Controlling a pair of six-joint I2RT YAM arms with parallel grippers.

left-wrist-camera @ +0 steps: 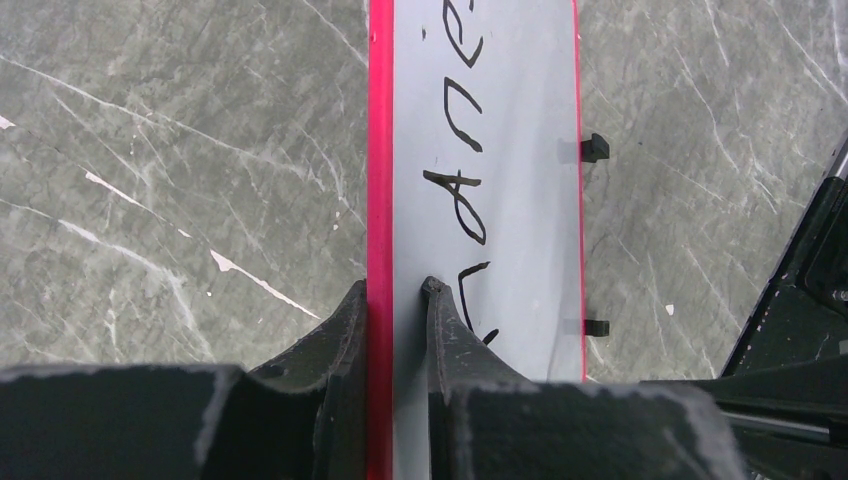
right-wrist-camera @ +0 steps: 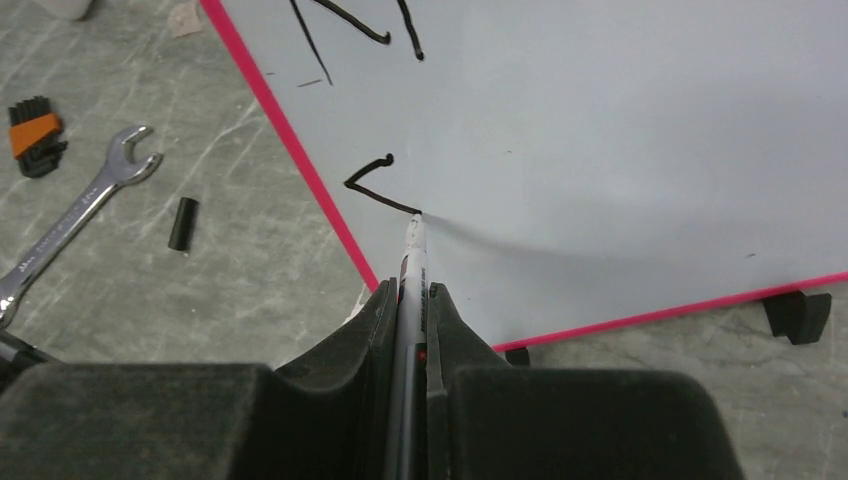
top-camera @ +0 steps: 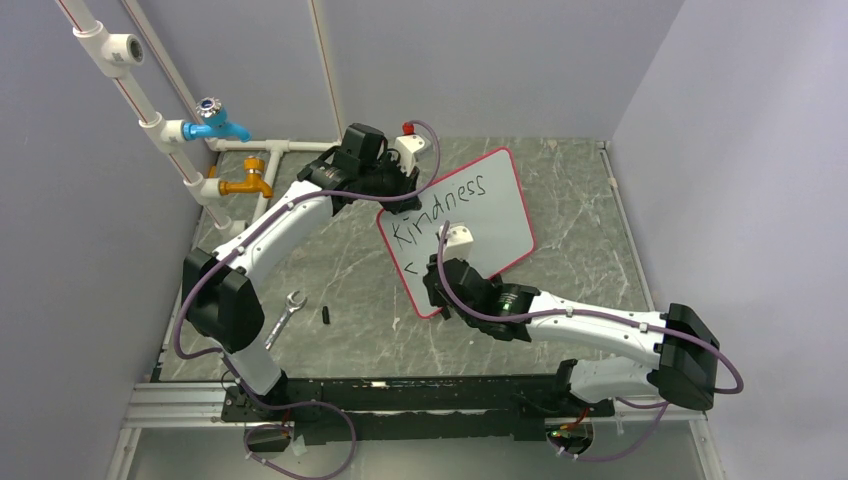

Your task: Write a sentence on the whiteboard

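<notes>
The whiteboard point(top-camera: 470, 225) lies at the middle of the grey marbled desk point(top-camera: 330, 260), turned at an angle so that one rounded corner points toward the near left and its red rim runs diagonally; small black feet point(right-wrist-camera: 797, 315) show under its edge. The left hand point(left-wrist-camera: 397, 292) is clamped on the board's far-left edge, one finger on the outside of the red rim and the other pressed on the white face, with only the board's thickness between them. The right hand point(right-wrist-camera: 410, 292) is closed tight on a marker point(right-wrist-camera: 412, 262) that runs up between its fingers, and the tip touches the white surface near the board's near-left edge. Of the sentence point(top-camera: 440, 210), the word "Kindness" stands complete across the far part of the board in thin black letters; below it a second line has only a short angled stroke point(right-wrist-camera: 375, 185) – the marker tip sits at the end of it. On the bare desk left of the board lie a silver open-end wrench point(top-camera: 283, 318) and, just beside it, a small black cap point(top-camera: 326, 313). Farther left in the right wrist view sits a black and orange tool point(right-wrist-camera: 32, 135) – too small to name. At the far left, white pipes carry a blue tap point(top-camera: 215, 125) and a yellow tap point(top-camera: 248, 183).
</notes>
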